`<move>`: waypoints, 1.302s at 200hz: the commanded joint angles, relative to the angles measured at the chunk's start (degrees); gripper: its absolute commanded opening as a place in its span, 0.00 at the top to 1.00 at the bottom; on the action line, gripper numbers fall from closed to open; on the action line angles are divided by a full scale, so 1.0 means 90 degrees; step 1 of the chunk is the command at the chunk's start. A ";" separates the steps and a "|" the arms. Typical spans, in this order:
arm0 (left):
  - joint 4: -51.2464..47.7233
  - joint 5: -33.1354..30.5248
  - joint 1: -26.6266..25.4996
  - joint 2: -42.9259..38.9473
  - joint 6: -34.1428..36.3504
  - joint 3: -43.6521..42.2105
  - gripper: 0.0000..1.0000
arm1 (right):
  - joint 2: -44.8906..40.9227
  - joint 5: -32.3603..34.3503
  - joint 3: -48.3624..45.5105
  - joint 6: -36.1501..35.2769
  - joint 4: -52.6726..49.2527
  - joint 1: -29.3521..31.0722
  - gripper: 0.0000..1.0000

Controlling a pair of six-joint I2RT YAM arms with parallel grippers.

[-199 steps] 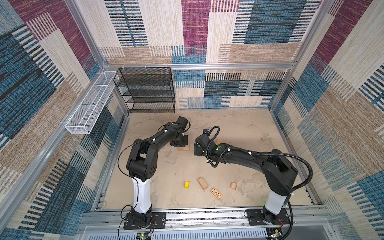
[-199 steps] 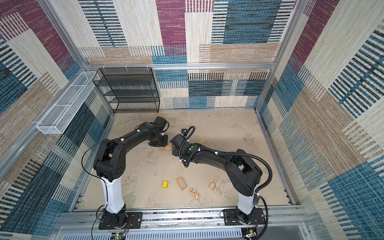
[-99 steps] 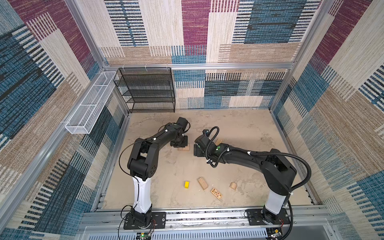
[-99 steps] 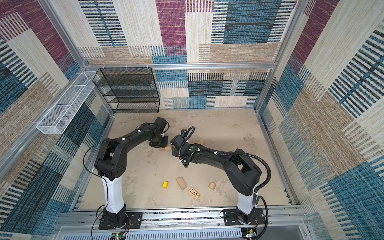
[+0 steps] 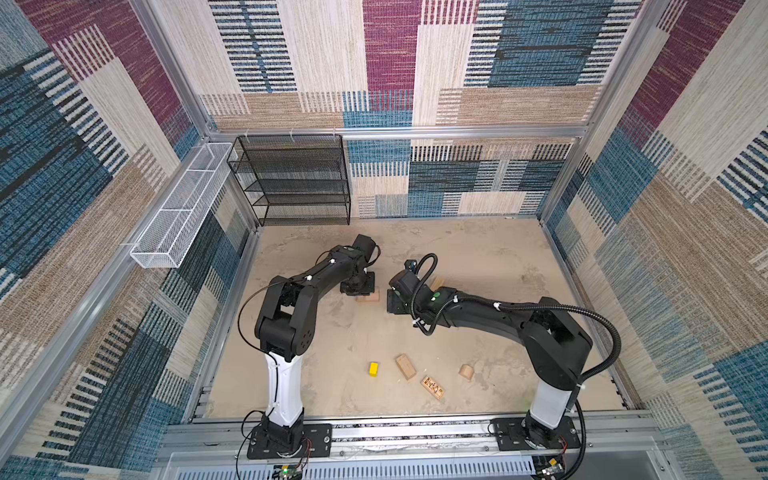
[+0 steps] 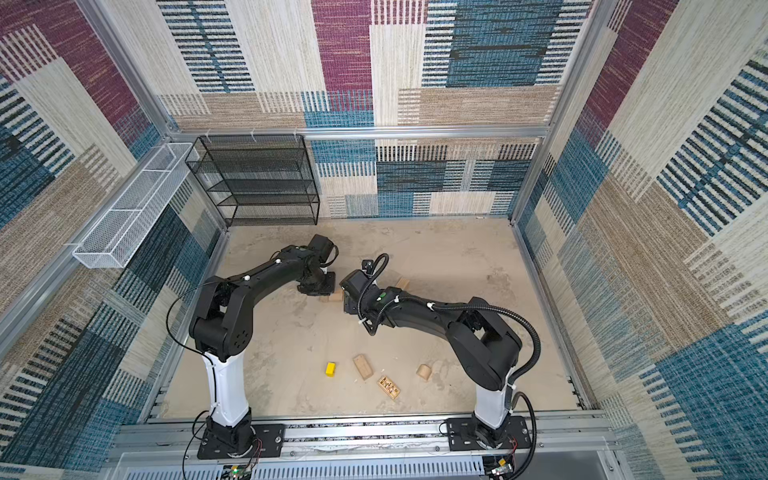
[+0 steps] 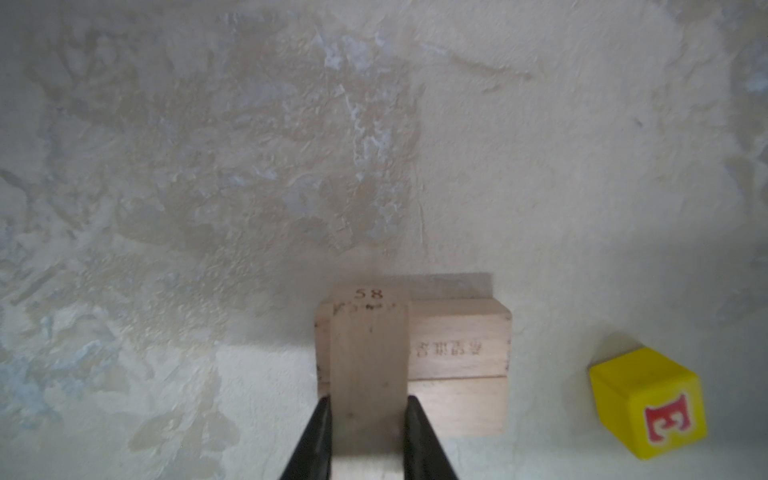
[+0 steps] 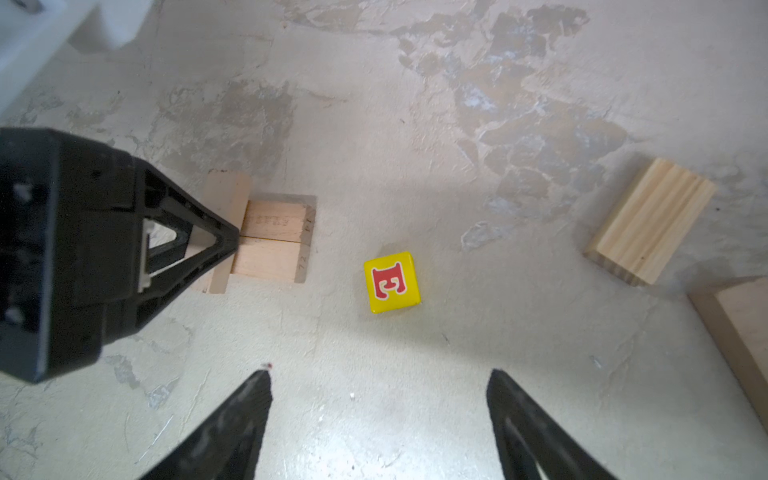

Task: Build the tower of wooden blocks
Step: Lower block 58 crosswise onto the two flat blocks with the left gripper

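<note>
Table: your work surface (image 5: 478,257) is mottled beige.
Middle: two tan blocks (image 8: 270,259) side by side, touching; yellow lettered cube (image 8: 392,281) near; ridged pale block (image 8: 648,222) apart.
Front edge: you'll find yellow block (image 5: 373,369), tan oblong (image 5: 405,366), patterned block (image 5: 432,387), rounded piece (image 5: 466,372), all apart.
Back: black wire shelf (image 5: 295,183).

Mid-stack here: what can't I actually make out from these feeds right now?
Both top views: the left gripper covers the base blocks; only a tan sliver shows.
Both top views: the right gripper hides the yellow lettered block.
Left wrist view: the held block hides whether it rests on the base blocks; the frame edge cuts its near end.
Right wrist view: the frame edge cuts a tan piece; unidentifiable.
</note>
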 commanded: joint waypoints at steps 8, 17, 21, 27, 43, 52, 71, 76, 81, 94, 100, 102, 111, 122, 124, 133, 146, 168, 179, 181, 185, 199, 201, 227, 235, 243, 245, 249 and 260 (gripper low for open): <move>-0.0069 0.0034 0.0007 0.0016 -0.0053 0.0078 0.74 | 0.0012 -0.0022 0.0047 0.0045 0.0037 0.0008 0.16; -0.0073 0.0039 0.0011 0.0025 -0.0053 0.0087 0.70 | 0.0019 -0.0015 0.0047 0.0055 0.0042 0.0008 0.16; -0.0070 0.0043 0.0008 0.0028 -0.0053 0.0087 0.70 | 0.0019 -0.0018 0.0053 0.0055 0.0042 0.0008 0.16; -0.0071 0.0048 0.0007 0.0025 -0.0053 0.0087 0.69 | 0.0019 -0.0026 0.0053 0.0067 0.0040 0.0008 0.16; -0.0079 0.0073 0.0017 0.0025 -0.0067 0.0085 0.65 | 0.0028 -0.0043 0.0057 0.0080 0.0042 0.0008 0.16; -0.0071 0.0073 0.0018 0.0023 -0.0072 0.0087 0.63 | 0.0022 -0.0059 0.0051 0.0092 0.0045 0.0008 0.16; -0.0073 0.0063 0.0018 0.0025 -0.0101 0.0077 0.58 | 0.0028 -0.0070 0.0055 0.0094 0.0052 0.0008 0.16; -0.0080 0.0063 0.0018 0.0026 -0.0100 0.0077 0.58 | 0.0028 -0.0076 0.0050 0.0086 0.0051 0.0003 0.15; -0.0091 0.0063 0.0017 0.0026 -0.0101 0.0078 0.57 | 0.0028 -0.0083 0.0044 0.0084 0.0052 0.0003 0.15; -0.0090 0.0087 0.0017 0.0017 -0.0111 0.0077 0.57 | 0.0030 -0.0080 0.0045 0.0071 0.0042 0.0001 0.15; -0.0086 0.0101 0.0017 0.0011 -0.0121 0.0077 0.57 | 0.0020 -0.0081 0.0051 0.0075 0.0042 0.0008 0.15; -0.0089 0.0102 0.0017 0.0012 -0.0116 0.0077 0.57 | 0.0021 -0.0083 0.0050 0.0075 0.0042 0.0006 0.15; -0.0089 0.0129 0.0017 0.0006 -0.0128 0.0074 0.57 | 0.0027 -0.0079 0.0050 0.0066 0.0032 0.0008 0.15; -0.0085 0.0159 0.0019 0.0001 -0.0128 0.0071 0.58 | 0.0024 -0.0092 0.0063 0.0066 0.0037 0.0005 0.15; -0.0086 0.0160 0.0020 -0.0002 -0.0137 0.0068 0.58 | 0.0035 -0.0093 0.0065 0.0065 0.0033 0.0003 0.15; -0.0086 0.0180 0.0017 -0.0019 -0.0145 0.0070 0.59 | 0.0037 -0.0084 0.0072 0.0067 0.0032 0.0006 0.15; -0.0087 0.0207 0.0026 -0.0015 -0.0159 0.0074 0.61 | 0.0037 -0.0089 0.0082 0.0066 0.0032 0.0006 0.15; -0.0072 0.0258 0.0032 -0.0024 -0.0169 0.0074 0.64 | 0.0048 -0.0097 0.0095 0.0064 0.0022 0.0006 0.15; -0.0068 0.0254 0.0032 -0.0023 -0.0179 0.0069 0.65 | 0.0058 -0.0113 0.0095 0.0060 0.0022 0.0008 0.15; -0.0070 0.0255 0.0035 -0.0018 -0.0184 0.0070 0.65 | 0.0058 -0.0117 0.0103 0.0064 0.0018 0.0008 0.15; -0.0075 0.0258 0.0036 -0.0019 -0.0188 0.0068 0.66 | 0.0065 -0.0120 0.0103 0.0065 0.0023 0.0007 0.15; -0.0070 0.0277 0.0046 -0.0008 -0.0217 0.0058 0.66 | 0.0072 -0.0112 0.0108 0.0075 0.0013 0.0008 0.15; -0.0063 0.0278 0.0046 -0.0019 -0.0226 0.0058 0.66 | 0.0066 -0.0120 0.0108 0.0082 0.0013 0.0008 0.15; -0.0047 0.0239 0.0056 0.0003 -0.0210 0.0048 0.66 | 0.0064 -0.0130 0.0091 0.0107 0.0010 0.0003 0.15; -0.0063 0.0229 0.0061 0.0010 -0.0199 0.0051 0.66 | 0.0076 -0.0123 0.0084 0.0104 0.0013 0.0008 0.15; -0.0050 0.0229 0.0066 0.0014 -0.0199 0.0048 0.66 | 0.0077 -0.0130 0.0084 0.0104 0.0013 0.0008 0.15; -0.0053 0.0236 0.0066 0.0016 -0.0187 0.0050 0.66 | 0.0077 -0.0124 0.0088 0.0104 0.0013 0.0003 0.15; -0.0051 0.0239 0.0069 0.0013 -0.0189 0.0046 0.66 | 0.0074 -0.0125 0.0074 0.0106 0.0013 0.0008 0.15; -0.0050 0.0249 0.0067 0.0024 -0.0170 0.0060 0.66 | 0.0072 -0.0129 0.0075 0.0115 0.0013 0.0003 0.15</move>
